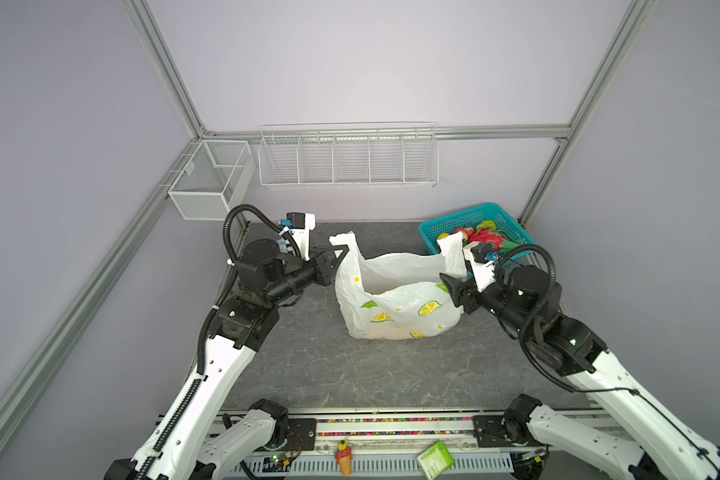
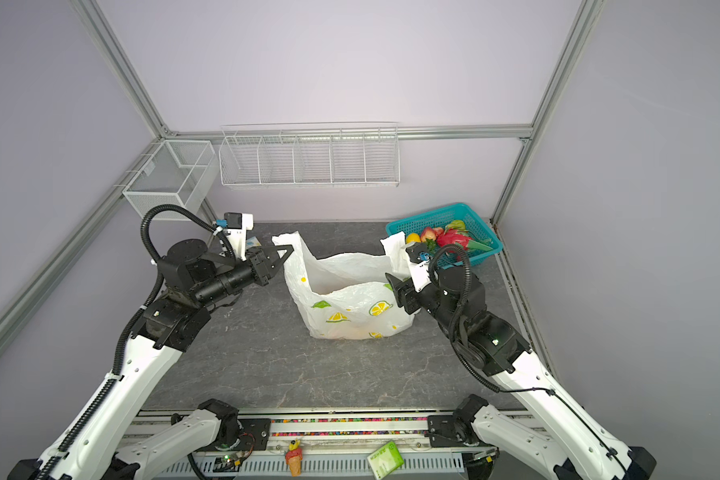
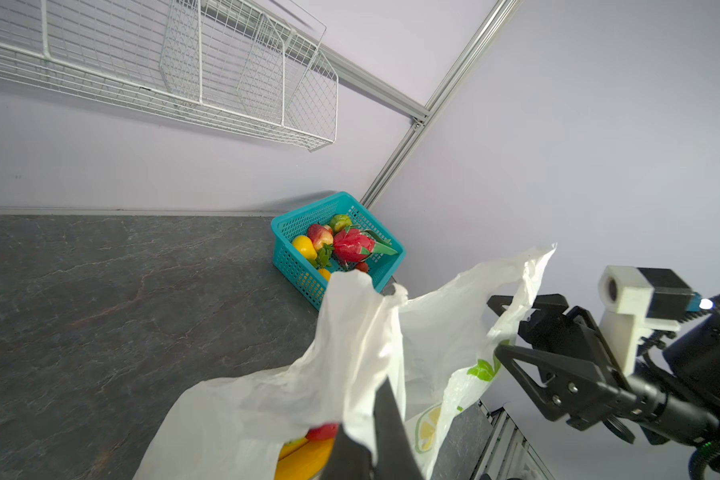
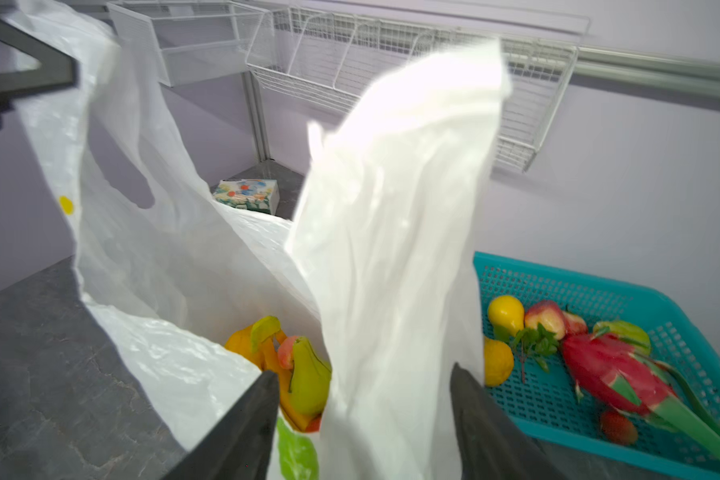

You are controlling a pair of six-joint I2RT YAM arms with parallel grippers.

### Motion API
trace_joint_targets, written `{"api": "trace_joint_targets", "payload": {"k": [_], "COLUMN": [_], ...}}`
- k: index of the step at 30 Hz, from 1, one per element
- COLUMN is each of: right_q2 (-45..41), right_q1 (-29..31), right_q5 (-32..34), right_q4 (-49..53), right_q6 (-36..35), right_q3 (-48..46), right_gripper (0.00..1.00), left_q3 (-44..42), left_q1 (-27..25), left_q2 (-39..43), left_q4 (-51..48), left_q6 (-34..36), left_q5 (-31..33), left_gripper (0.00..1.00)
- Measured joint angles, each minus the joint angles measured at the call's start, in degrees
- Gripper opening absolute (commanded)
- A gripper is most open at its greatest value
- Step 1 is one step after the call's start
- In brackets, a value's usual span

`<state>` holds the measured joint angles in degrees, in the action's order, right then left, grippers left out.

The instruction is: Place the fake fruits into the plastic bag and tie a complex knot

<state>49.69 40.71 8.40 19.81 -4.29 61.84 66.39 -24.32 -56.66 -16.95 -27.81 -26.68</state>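
The plastic bag (image 1: 395,307) (image 2: 350,309) stands open mid-table, white with lemon prints. My left gripper (image 1: 341,251) (image 3: 375,436) is shut on the bag's left handle and holds it up. My right gripper (image 1: 449,282) (image 4: 362,374) is open, its jaws either side of the right handle (image 4: 395,208), which stands loose between them. Some fake fruits (image 4: 304,374) (image 3: 304,457) lie inside the bag: yellow, orange and red pieces. More fake fruits, among them a pink dragon fruit (image 1: 485,239) (image 4: 612,374), sit in the teal basket (image 1: 454,216) (image 4: 558,274). No knot shows; the handles stand apart.
White wire baskets (image 1: 350,162) hang on the back wall and one mesh bin (image 1: 208,183) on the left. A printed box (image 4: 248,195) lies at the back left behind the bag. An ice-cream cone figurine (image 1: 344,457) and a green packet (image 1: 435,457) lie on the front rail.
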Motion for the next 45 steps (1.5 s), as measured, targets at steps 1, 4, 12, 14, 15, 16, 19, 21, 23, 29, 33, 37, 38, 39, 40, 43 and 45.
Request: {"api": "trace_joint_targets", "payload": {"k": [1, 4, 12, 14, 15, 16, 19, 21, 23, 29, 33, 37, 38, 39, 40, 43, 45], "right_q2": [0.3, 2.3, 11.8, 14.7, 16.1, 17.5, 19.6, 19.5, 19.1, 19.6, 20.2, 20.9, 21.0, 21.1, 21.2, 21.8, 22.9], "right_q1": [0.9, 4.9, 14.2, 15.7, 16.3, 16.8, 16.8, 16.7, 16.7, 16.2, 15.9, 15.7, 15.7, 15.6, 15.6, 16.2, 16.5], "right_q5": [-0.5, -2.0, -3.5, -3.1, -1.9, -0.1, 6.7, 9.8, 12.2, 19.1, 20.3, 18.1, 16.6, 14.4, 11.9, 5.2, 1.9], "right_q4": [0.2, 0.1, -0.7, -0.8, -0.7, -0.7, -0.5, 0.0, 0.8, 7.3, 10.5, 13.6, 14.1, 14.7, 15.2, 15.6, 15.8], "right_q6": [-0.8, -3.4, -9.4, -10.4, -10.7, -10.9, -11.8, -12.6, -13.3, -14.4, -14.6, -14.6, -14.6, -14.6, -14.6, -14.6, -14.6], "right_q3": [1.5, 6.0, 11.3, 12.4, 13.2, 14.1, 16.6, 18.0, 20.2, 31.0, 34.3, 34.4, 34.4, 34.4, 34.4, 35.0, 36.3], "right_gripper": [0.82, 0.88, 1.00, 1.00, 0.99, 0.98, 0.97, 0.96, 0.95, 0.93, 0.93, 0.96, 0.96, 0.97, 0.97, 0.97, 0.96], "left_q3": [0.0, 0.0, 0.0, 0.0, 0.0, 0.0, 0.0, 0.0, 0.0, 0.0, 0.0, 0.0, 0.0, 0.0, 0.0, 0.0, 0.0], "left_q1": [0.0, 0.0, 0.0, 0.0, 0.0, 0.0, 0.0, 0.0, 0.0, 0.0, 0.0, 0.0, 0.0, 0.0, 0.0, 0.0, 0.0], "left_q2": [0.0, 0.0, 0.2, 0.2, 0.2, 0.2, 0.2, 0.2, 0.2, 0.4, 0.5, 0.5, 0.5, 0.5, 0.5, 0.5, 0.5], "left_q4": [0.1, 0.4, 0.6, 0.6, 0.6, 0.6, 0.6, 0.6, 0.6, 0.6, 0.6, 0.4, 0.4, 0.4, 0.4, 0.4, 0.3], "left_q6": [-0.1, -0.3, -0.6, -0.6, -0.6, -0.6, -0.6, -0.6, -0.6, -0.6, -0.6, -0.6, -0.6, -0.6, -0.6, -0.6, -0.6], "left_q5": [-0.2, -0.4, -0.7, -0.7, -0.7, -0.7, -0.7, -0.6, -0.6, -0.6, -0.3, -0.2, -0.1, 0.0, 0.1, 0.3, 0.5], "left_gripper": [0.00, 0.00, 0.00, 0.00, 0.00, 0.00, 0.00, 0.00, 0.00, 0.00, 0.00, 0.00, 0.00, 0.00, 0.00, 0.00, 0.00]}}
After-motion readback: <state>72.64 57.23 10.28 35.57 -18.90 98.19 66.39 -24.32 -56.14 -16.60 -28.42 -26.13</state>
